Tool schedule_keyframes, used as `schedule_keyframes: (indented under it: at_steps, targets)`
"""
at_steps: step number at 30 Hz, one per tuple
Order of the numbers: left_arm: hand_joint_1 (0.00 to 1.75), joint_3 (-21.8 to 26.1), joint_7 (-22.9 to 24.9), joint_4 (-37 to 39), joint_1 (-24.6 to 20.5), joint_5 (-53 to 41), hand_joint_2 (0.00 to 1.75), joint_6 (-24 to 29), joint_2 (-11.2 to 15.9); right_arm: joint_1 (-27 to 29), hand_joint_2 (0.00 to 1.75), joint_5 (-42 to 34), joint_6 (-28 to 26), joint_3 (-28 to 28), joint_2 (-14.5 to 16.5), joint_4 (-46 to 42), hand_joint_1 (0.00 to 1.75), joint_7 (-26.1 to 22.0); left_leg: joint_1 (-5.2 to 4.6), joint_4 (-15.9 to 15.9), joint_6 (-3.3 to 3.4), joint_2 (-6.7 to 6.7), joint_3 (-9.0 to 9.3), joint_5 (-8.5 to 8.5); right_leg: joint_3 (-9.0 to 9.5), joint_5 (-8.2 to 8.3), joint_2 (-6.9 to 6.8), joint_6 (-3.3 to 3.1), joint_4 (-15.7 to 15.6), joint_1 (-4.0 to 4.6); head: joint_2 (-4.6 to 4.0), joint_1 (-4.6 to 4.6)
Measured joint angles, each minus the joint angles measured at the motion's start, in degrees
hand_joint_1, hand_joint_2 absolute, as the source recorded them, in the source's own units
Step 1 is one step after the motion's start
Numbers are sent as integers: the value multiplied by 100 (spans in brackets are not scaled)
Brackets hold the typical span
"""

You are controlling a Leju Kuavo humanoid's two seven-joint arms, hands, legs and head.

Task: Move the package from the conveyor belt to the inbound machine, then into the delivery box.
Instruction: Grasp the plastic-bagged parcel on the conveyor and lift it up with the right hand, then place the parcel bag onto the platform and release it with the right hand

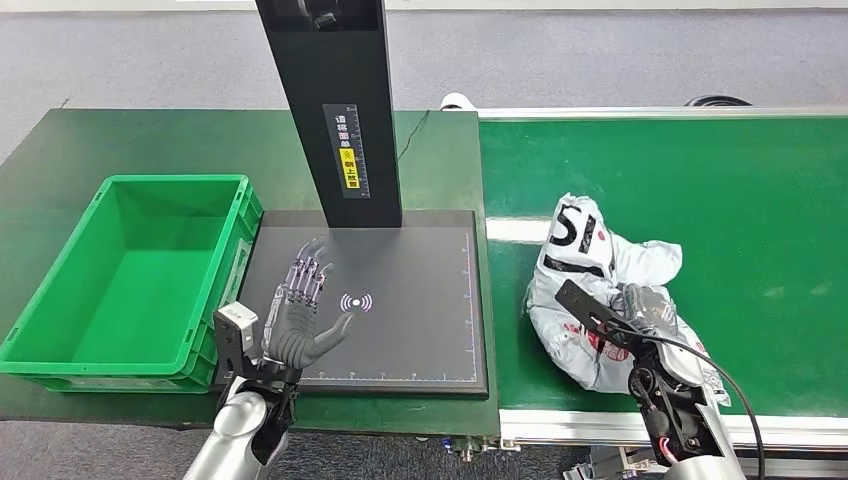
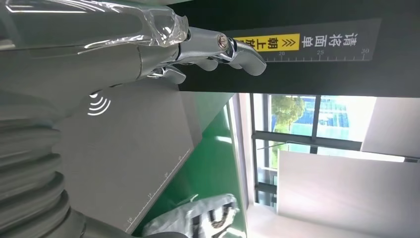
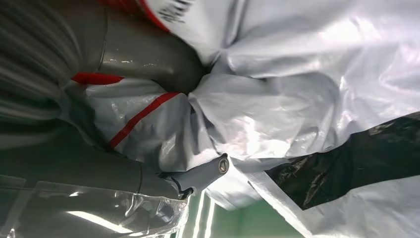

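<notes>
The package (image 1: 600, 260) is a crumpled white plastic bag with black and red print, lying on the green conveyor belt (image 1: 760, 200) near its left end. My right hand (image 1: 648, 312) grips it from the near side. Up close, the thumb (image 3: 148, 57) digs into the bag (image 3: 297, 89) and a finger (image 3: 203, 173) curls against a fold. My left hand (image 1: 300, 312) hovers open, fingers spread, above the black plate (image 1: 420, 330) of the inbound machine, beside its white signal mark. The left wrist view looks past the fingers (image 2: 218, 47) to the plate (image 2: 129, 148) and the bag (image 2: 198, 215) beyond.
The machine's black column (image 1: 335, 110) with a yellow label rises at the back of the plate. A green delivery box (image 1: 60, 335) stands empty to the left of the plate on the dark green table. A black cable runs from my right wrist.
</notes>
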Motion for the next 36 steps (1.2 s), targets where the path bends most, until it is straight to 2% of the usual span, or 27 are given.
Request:
schedule_keyframes:
  at_steps: [5, 12, 16, 20, 22, 25, 28, 32, 36]
  targets:
    - [0, 11, -9, -104, 58, -1, 175, 21, 21, 20, 175, -45, -142, -1, 21, -174, 175, -44, 0, 0, 0, 0, 0, 0, 0, 0, 0, 0, 0, 0, 0, -1]
    - [0, 78, -212, -365, 133, 27, 175, 247, 45, 124, 175, -767, -991, -163, 142, -741, 175, -589, 0, 0, 0, -1, 0, 0, -1, 0, 0, 0, 0, 0, 0, -1]
    - [0, 94, -254, -446, 148, 61, 175, 315, 65, 216, 175, -1244, -1827, -302, 264, -1274, 175, -1254, 0, 0, 0, 0, 0, 0, -2, 0, 0, 0, 0, 0, 0, -1]
    - [0, 92, -449, -449, 147, 100, 175, 422, 72, 438, 175, -1593, -2778, -349, 419, -2008, 175, -2312, 0, 0, 0, 0, 0, 0, -2, 0, 1, 0, 0, 0, 0, 0]
    - [0, 92, -598, -453, 139, 124, 175, 533, 73, 554, 175, -1648, -2984, -294, 476, -2399, 175, -2725, 0, -1, 0, 0, 0, 0, -2, 0, 1, -1, 0, 0, 0, 0]
    - [0, 90, -744, -488, 109, 200, 175, 642, 76, 663, 175, -1658, -2877, -39, 503, -2873, 175, -2947, 0, -2, 0, 1, 0, 0, -2, 0, 2, -1, 0, 1, 0, 0]
    - [0, 73, -799, -523, 70, 266, 175, 655, 82, 680, 175, -1715, -2399, 376, 500, -3103, 175, -2953, 0, -2, 0, 2, 3, 0, 0, 0, 3, -1, 0, 1, 0, 0]
    - [0, 56, -898, -530, 36, 293, 175, 689, 82, 641, 175, -1773, -1669, 1042, 500, -3111, 175, -2921, 1, -2, 0, 2, 5, 1, 2, 1, 3, -1, 1, 1, 0, 0]
    - [0, 30, -949, -530, -7, 295, 175, 732, 82, 520, 175, -1770, -1419, 1581, 510, -2973, 175, -2878, 1, -2, 0, 0, 4, 1, 1, 0, 2, -1, 1, 1, 0, 0]
